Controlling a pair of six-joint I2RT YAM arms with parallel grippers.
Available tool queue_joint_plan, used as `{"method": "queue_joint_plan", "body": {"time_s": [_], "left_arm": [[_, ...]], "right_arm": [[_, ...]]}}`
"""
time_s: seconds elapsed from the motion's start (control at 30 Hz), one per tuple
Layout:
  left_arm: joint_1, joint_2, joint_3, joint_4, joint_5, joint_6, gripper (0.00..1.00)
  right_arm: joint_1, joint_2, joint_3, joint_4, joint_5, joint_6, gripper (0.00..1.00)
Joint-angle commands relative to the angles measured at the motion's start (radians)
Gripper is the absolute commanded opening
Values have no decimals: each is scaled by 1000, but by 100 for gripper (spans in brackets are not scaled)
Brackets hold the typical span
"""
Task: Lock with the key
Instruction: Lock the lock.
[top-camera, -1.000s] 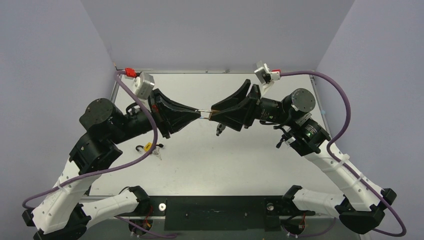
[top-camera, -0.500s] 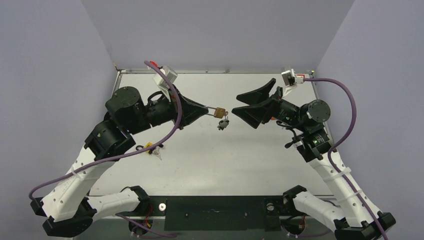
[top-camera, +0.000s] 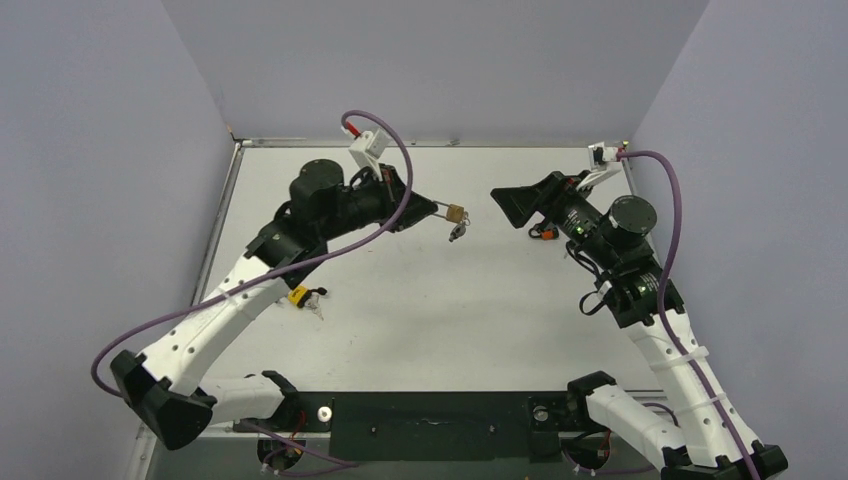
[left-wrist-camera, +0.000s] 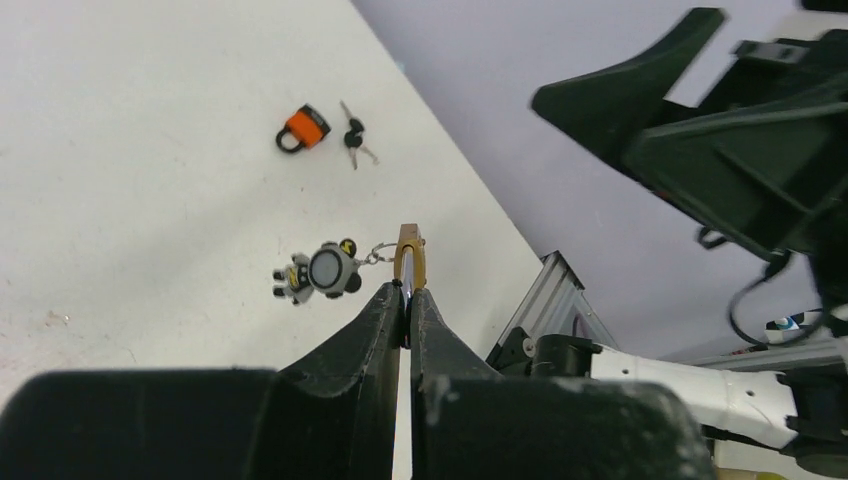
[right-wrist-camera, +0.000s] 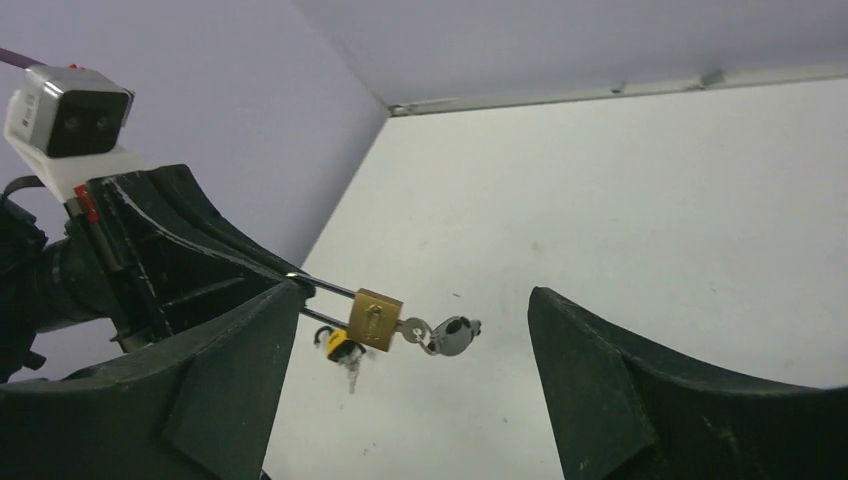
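A brass padlock (top-camera: 455, 213) hangs in the air over the far middle of the table. My left gripper (top-camera: 432, 210) is shut on its steel shackle. A key (right-wrist-camera: 415, 327) sits in the lock's keyhole, and a round keychain figure (top-camera: 458, 231) dangles from it. In the left wrist view the padlock (left-wrist-camera: 410, 262) sticks out edge-on past the closed gripper (left-wrist-camera: 408, 290), with the figure (left-wrist-camera: 322, 271) beside it. My right gripper (top-camera: 503, 207) is open and empty, a short way right of the lock. Its wrist view shows the padlock (right-wrist-camera: 375, 320) between the spread fingers (right-wrist-camera: 230, 370).
A yellow padlock (top-camera: 298, 294) with keys (top-camera: 317, 305) lies on the white table (top-camera: 430, 310) at the left. An orange padlock (left-wrist-camera: 303, 127) and keys (left-wrist-camera: 352, 135) lie near the right arm, at the table's right side. Purple walls enclose three sides.
My right gripper let go of the brass padlock, opened and drew back to the right. My left arm carried the padlock farther back and right.
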Motion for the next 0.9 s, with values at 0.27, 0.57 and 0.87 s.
{"method": "queue_joint_plan", "body": {"time_s": [0.27, 0.57, 0.87], "left_arm": [[48, 351, -71, 487, 122, -162, 0], [90, 442, -54, 571, 276, -193, 0], [119, 358, -16, 505, 450, -204, 0]], "right_arm": [[-17, 55, -11, -231, 332, -11, 81], [-73, 79, -144, -42, 101, -141, 79], [-145, 48, -387, 462, -311, -50, 67]]}}
